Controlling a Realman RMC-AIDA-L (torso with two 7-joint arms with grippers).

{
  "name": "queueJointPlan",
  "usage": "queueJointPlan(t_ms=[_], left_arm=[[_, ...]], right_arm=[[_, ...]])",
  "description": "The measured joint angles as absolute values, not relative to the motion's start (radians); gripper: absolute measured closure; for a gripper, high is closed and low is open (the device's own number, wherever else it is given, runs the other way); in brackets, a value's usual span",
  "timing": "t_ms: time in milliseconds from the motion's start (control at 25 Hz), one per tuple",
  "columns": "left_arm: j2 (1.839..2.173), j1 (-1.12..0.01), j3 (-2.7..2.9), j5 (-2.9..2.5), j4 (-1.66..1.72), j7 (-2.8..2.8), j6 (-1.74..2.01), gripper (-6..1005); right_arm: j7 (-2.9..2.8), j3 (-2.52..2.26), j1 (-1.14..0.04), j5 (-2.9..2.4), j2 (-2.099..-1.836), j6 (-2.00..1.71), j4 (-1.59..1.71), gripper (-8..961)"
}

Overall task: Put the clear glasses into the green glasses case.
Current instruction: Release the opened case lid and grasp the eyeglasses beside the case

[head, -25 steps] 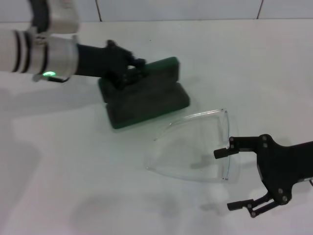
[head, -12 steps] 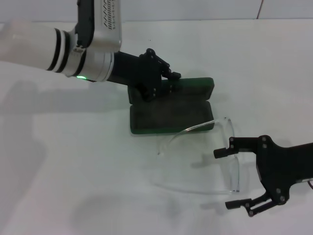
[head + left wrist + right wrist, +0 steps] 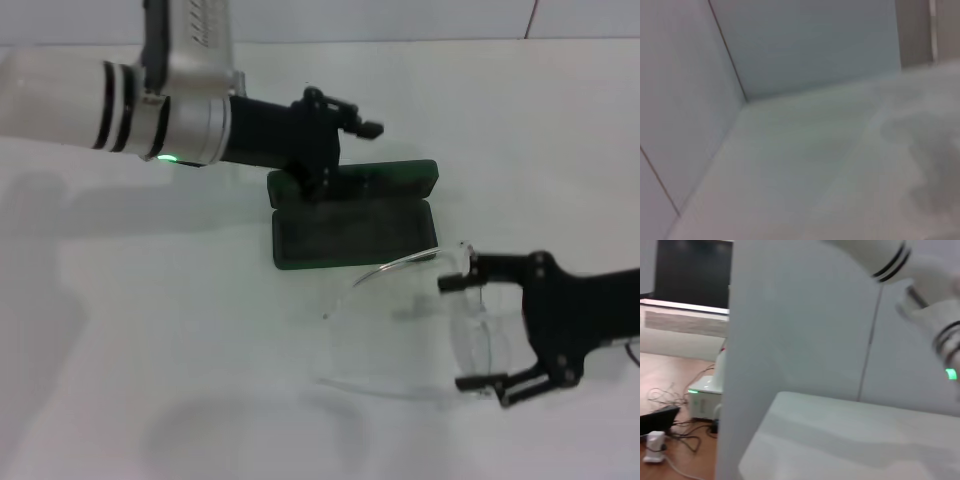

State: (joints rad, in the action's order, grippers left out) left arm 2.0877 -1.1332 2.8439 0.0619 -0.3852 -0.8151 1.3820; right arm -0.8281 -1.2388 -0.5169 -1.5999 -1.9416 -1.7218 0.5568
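Right hand [image 3: 468, 333] astride clear glasses [image 3: 420, 320]; lettering unreadable.

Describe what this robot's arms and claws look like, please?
The left arm is a thick white tube with black rings, a small green light and grey lettering on its upper link. It narrows to a black wrist and the black, knuckled left gripper. The right gripper is a flat black linkage frame with visible pivot bolts and two thin straight fingers.
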Motion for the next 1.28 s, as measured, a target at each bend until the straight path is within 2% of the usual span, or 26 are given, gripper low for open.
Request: queueJointPlan(t_ms=[80,320,480,560,680,800,840,1280], left_arm=[[2.082,-1.095,2.844,0.172,-0.395,-0.807,1.464,558],[2.067,-0.951,2.844,0.439,-0.398,-0.804,1.639,479],[2.067,-0.836,2.844,0.564,-0.388,-0.844,1.711,479],[2.069,-0.784,2.844,0.594,-0.386,-0.855,1.738,479],[2.075,-0.726,2.844,0.626,-0.385,-0.859,1.761,479],[2.078,-0.680,2.844,0.661,-0.384,-0.872,1.772,478],[2.078,-0.670,2.844,0.674,-0.384,-0.876,1.775,478],[2.083,-0.633,2.844,0.709,-0.383,-0.873,1.780,478]], right_arm=[[-0.829,-1.215,-0.521,-1.601,-1.941,-1.721,0.562,67],[-0.932,-1.165,-0.536,-1.660,-1.917,-1.709,0.781,66],[-1.041,-1.150,-0.585,-1.883,-1.916,-1.722,1.059,67],[-1.099,-1.152,-0.637,-2.015,-1.924,-1.777,1.158,67],[-1.134,-1.162,-0.716,-2.172,-1.953,-1.885,1.243,67],[-1.131,-1.212,-0.761,-2.319,-2.007,-1.912,1.316,66],[-1.132,-1.248,-0.766,-2.342,-2.013,-1.896,1.328,66],[-1.173,-1.590,-0.822,-2.443,-2.021,-1.764,1.278,70]])
